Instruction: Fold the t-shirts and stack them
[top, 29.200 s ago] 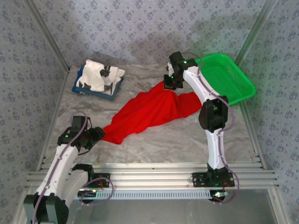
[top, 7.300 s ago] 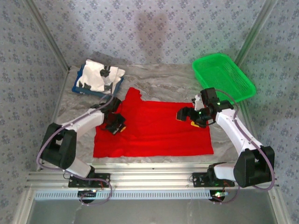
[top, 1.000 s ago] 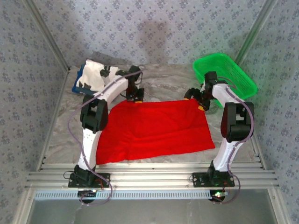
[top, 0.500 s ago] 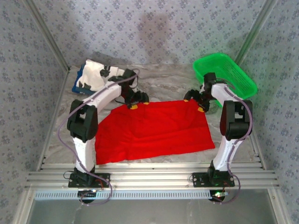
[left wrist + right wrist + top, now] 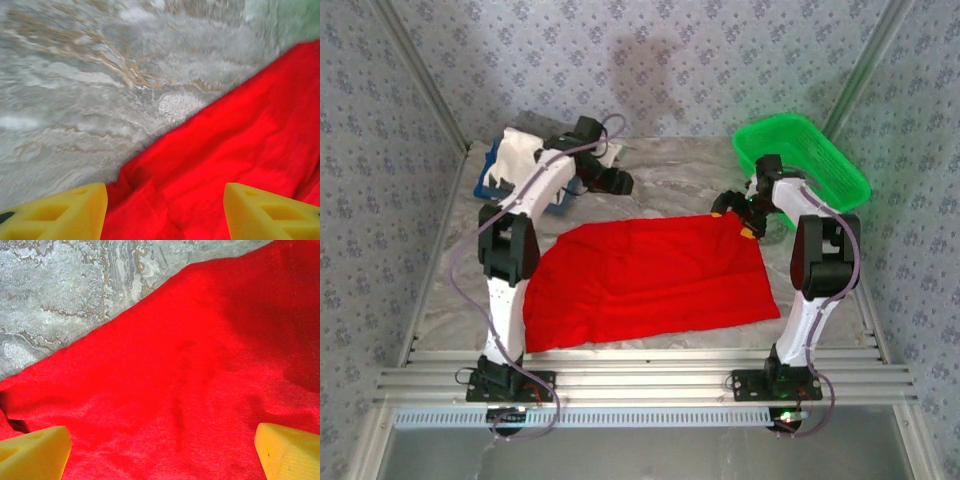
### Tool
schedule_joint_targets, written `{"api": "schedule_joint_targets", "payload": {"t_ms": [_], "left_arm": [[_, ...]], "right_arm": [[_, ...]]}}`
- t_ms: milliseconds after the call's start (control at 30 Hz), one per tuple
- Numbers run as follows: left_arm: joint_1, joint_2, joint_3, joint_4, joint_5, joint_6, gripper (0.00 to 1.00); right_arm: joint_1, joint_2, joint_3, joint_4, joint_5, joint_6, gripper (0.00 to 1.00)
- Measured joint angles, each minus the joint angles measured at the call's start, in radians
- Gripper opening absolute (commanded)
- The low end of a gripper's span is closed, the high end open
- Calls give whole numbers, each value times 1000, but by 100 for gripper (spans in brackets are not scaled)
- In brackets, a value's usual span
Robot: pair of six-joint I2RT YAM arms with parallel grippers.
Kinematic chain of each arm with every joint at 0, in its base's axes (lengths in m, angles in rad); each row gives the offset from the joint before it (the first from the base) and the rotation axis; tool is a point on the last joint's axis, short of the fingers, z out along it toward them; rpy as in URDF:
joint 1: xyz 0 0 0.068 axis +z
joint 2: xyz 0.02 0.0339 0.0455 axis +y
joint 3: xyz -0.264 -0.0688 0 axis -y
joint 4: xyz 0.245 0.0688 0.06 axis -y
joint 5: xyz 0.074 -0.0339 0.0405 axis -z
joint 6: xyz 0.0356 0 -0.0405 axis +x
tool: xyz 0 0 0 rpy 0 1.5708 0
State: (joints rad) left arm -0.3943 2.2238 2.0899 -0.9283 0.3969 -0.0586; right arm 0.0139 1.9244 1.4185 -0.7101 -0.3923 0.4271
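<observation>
The red t-shirt (image 5: 650,275) lies spread flat in the middle of the marble table. My left gripper (image 5: 617,182) hovers open just beyond its far left corner, nothing between the fingers. In the left wrist view the yellow fingertips (image 5: 55,212) stand wide apart over the red t-shirt's (image 5: 240,150) rumpled corner. My right gripper (image 5: 735,215) is open over the far right corner. Its yellow pads (image 5: 32,452) straddle smooth red t-shirt cloth (image 5: 175,365) without pinching it. The white t-shirt (image 5: 517,160) with black marks rests at the far left, partly behind my left arm.
The white t-shirt sits on a blue tray (image 5: 483,187) by the left wall. A green mesh basket (image 5: 805,165) stands at the far right, just behind my right arm. Bare marble (image 5: 670,180) runs along the far side between the grippers.
My left gripper has opened, let go of the red t-shirt's far left corner and drawn back toward the far side. The corner now lies on the table. The right gripper has moved lower and opened.
</observation>
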Motion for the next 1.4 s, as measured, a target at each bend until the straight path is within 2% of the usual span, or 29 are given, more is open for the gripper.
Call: {"api": "schedule_joint_targets", "payload": {"t_ms": [200,400,733,1200,1400], "left_arm": [[-35,124,24,-55,-8,139,58],[-40,144,24,-71,-36,198,56],[-53,144,-27,-71,-72,240,52],[-74,119,-122,-55,-79,249,38],[-74,79,-161,-38,-98,249,37]], "right_arm": [[2,0,0,-2,-16,-15,97],[2,0,0,-5,-27,-27,97],[2,0,-2,-8,-39,-29,97],[2,0,-14,-5,-42,-28,97],[2,0,-16,-3,-42,-28,97]]}}
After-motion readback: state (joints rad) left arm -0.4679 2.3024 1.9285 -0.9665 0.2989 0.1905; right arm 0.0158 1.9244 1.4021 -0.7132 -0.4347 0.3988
